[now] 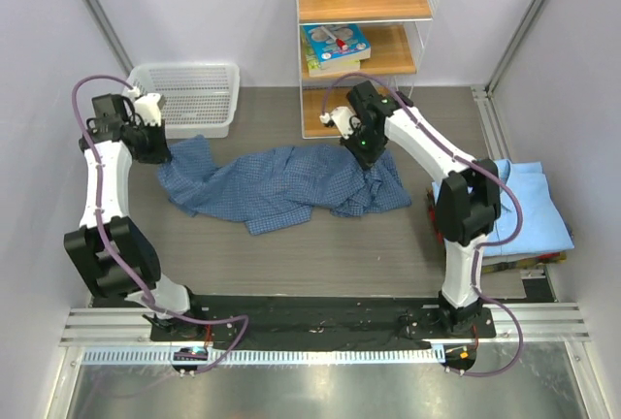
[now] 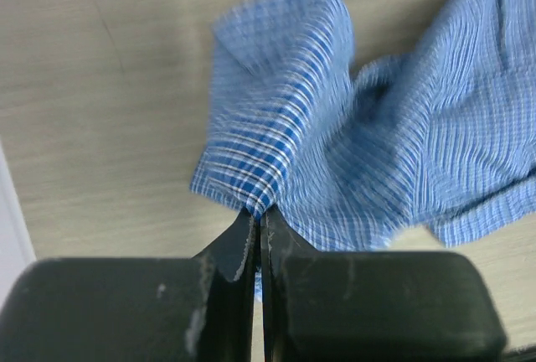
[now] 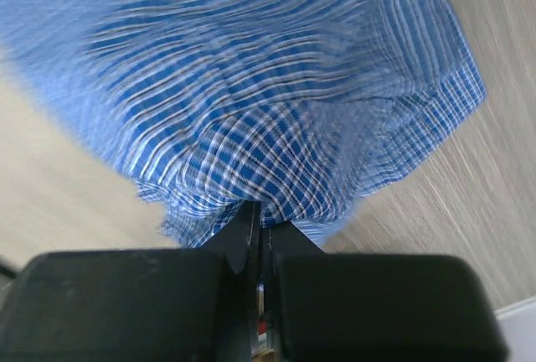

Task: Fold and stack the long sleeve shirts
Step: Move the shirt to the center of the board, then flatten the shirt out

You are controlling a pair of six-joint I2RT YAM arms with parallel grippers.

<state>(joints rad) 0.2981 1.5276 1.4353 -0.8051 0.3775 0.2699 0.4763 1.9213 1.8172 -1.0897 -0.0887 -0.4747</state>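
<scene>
A dark blue checked shirt (image 1: 281, 186) lies crumpled across the middle of the table. My left gripper (image 1: 163, 150) is shut on its left edge; the left wrist view shows the checked cloth (image 2: 285, 144) pinched between the closed fingertips (image 2: 258, 211). At the shirt's right end my right gripper (image 1: 366, 159) is shut on it too, with the fabric (image 3: 268, 127) bunched above the closed tips (image 3: 260, 215). A plain light blue shirt (image 1: 529, 208) lies folded at the right edge of the table.
A white mesh basket (image 1: 189, 97) stands at the back left. A wooden shelf unit (image 1: 364, 46) with books and small items stands at the back centre, close behind the right arm. Vertical frame posts run up both sides.
</scene>
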